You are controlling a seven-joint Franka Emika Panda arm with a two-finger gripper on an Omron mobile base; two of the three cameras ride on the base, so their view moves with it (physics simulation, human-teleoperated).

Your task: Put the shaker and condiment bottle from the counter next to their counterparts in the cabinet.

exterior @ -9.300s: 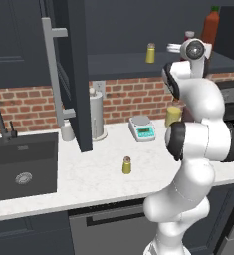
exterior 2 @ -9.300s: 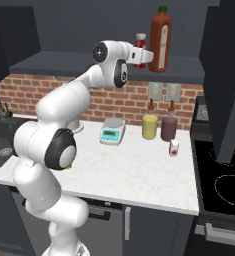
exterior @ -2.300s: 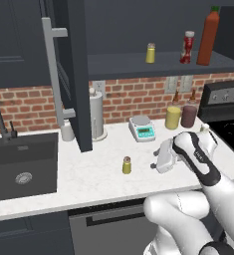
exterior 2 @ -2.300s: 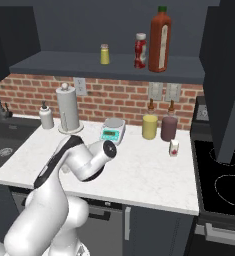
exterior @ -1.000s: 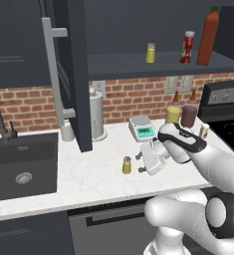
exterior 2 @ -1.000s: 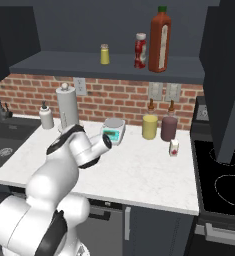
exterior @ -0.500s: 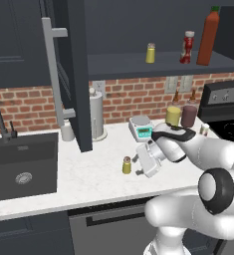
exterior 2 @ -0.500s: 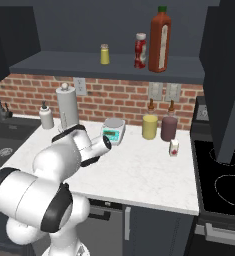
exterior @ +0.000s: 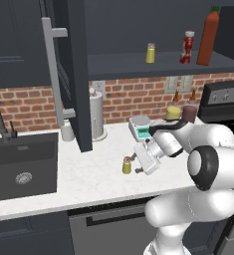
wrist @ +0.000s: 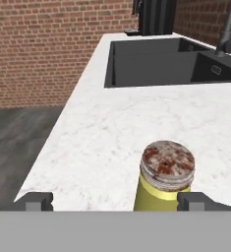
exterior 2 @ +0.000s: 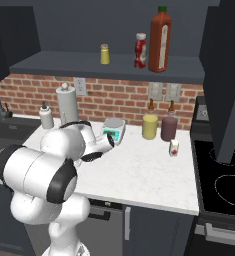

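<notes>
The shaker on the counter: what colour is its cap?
Grey-silver with rusty brown speckles, on the shaker; clearest in the hand view.

1. Two small yellow shakers are counted: one on the counter, shaker, and one on the cabinet shelf, shaker.
2. Two red bottles are seen on that shelf: a small bottle and a tall bottle.
3. One scale is seen on the counter.

condiment bottle on cabinet shelf, beside tall bottle
</notes>
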